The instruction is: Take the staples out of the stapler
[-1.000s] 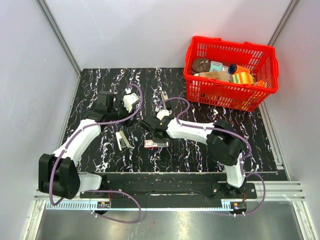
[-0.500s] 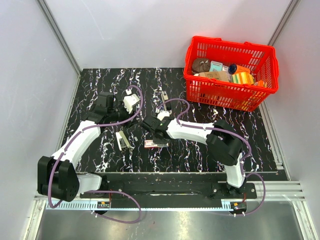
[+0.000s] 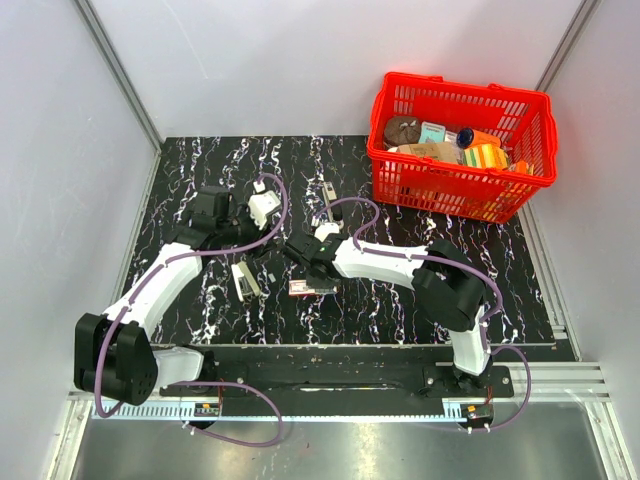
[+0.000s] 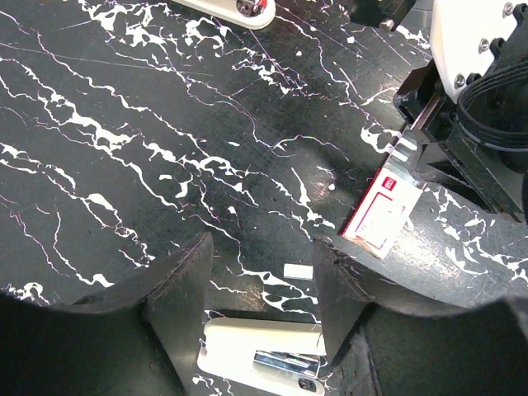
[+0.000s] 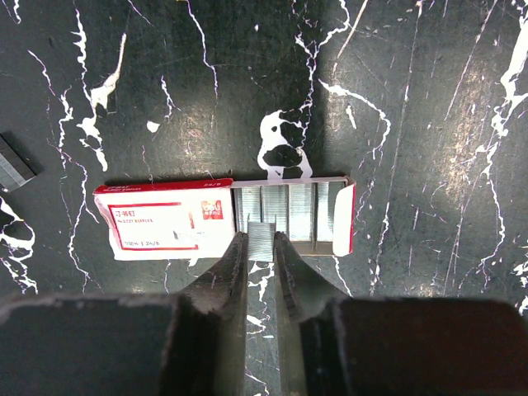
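Note:
The cream stapler (image 3: 245, 280) lies on the black marble table, left of centre. In the left wrist view it (image 4: 262, 359) lies open between and just below my open left fingers. My left gripper (image 3: 240, 245) hovers above it, empty. A red and white staple box (image 3: 312, 288) lies slid open with rows of staples (image 5: 289, 210) showing. My right gripper (image 5: 261, 247) is shut on a short strip of staples (image 5: 261, 239) at the near edge of the box's open tray (image 5: 334, 216).
A red basket (image 3: 455, 190) full of items stands at the back right. A small white object (image 3: 328, 191) lies near the table's middle back. A loose staple strip (image 5: 12, 169) lies left of the box. A tiny white scrap (image 4: 299, 271) lies beside the stapler.
My left wrist has shifted slightly over the stapler. My right gripper stays at the staple box with little visible movement.

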### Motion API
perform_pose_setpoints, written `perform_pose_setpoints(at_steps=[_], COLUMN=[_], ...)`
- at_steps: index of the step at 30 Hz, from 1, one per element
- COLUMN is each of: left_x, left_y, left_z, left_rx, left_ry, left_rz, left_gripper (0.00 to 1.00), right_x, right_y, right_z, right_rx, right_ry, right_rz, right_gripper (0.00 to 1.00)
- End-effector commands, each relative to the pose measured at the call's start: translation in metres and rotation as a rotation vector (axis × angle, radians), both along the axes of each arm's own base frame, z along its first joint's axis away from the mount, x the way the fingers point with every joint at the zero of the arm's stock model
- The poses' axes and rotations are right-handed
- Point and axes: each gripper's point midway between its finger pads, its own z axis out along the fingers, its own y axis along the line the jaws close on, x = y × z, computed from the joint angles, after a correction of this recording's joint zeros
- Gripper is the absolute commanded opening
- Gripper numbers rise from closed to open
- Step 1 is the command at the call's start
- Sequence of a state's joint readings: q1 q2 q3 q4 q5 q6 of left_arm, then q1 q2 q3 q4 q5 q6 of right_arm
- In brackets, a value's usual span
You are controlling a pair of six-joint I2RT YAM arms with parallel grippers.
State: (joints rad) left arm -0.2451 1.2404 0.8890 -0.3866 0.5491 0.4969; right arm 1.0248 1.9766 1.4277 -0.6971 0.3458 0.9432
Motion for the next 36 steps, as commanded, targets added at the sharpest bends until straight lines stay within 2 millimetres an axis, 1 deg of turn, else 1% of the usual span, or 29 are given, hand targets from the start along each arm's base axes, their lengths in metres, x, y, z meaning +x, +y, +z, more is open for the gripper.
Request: perform_pose_setpoints(at_steps=[1,11,18,24,29,33,36], left_x=[0.007,0.011,0.019,0.023,0.023,0.022,0.022], left_y=[-0.001,-0.001,-0.002,-0.004,-0.002,-0.002,-0.001], left_z=[0.014,0.015,0.019,0.022,0.023,0.023,0.023], left_rx=[-0.003,-0.008,-0.045,-0.069,-0.063,-0.059,-0.058], left_ry=[-0.084,-0.087,-0.061,-0.043,-0.051,-0.055,-0.059], left_rz=[-0.008,0.02,0.075,0.082,0.087,0.088,0.09], left_gripper=[0.56,0.56,0.61,0.61,0.61,0.62,0.63], right_x=[-0.003,-0.005,-0.006,-0.006,-0.006,-0.007,-0.006], right_y=[0.005,0.005,0.006,0.004,0.005,0.006,0.008], right_z=[0.006,0.002,-0.004,-0.005,-0.005,-0.008,-0.007], right_rx=[0.019,0.017,0.013,0.008,0.007,0.006,0.01], right_ry=[-0.006,0.007,0.019,0.018,0.019,0.025,0.025], right_rz=[-0.006,-0.003,0.003,0.002,0.008,0.017,0.016], right_gripper=[0.0,0.0,0.0,0.0,0.0,0.02,0.08])
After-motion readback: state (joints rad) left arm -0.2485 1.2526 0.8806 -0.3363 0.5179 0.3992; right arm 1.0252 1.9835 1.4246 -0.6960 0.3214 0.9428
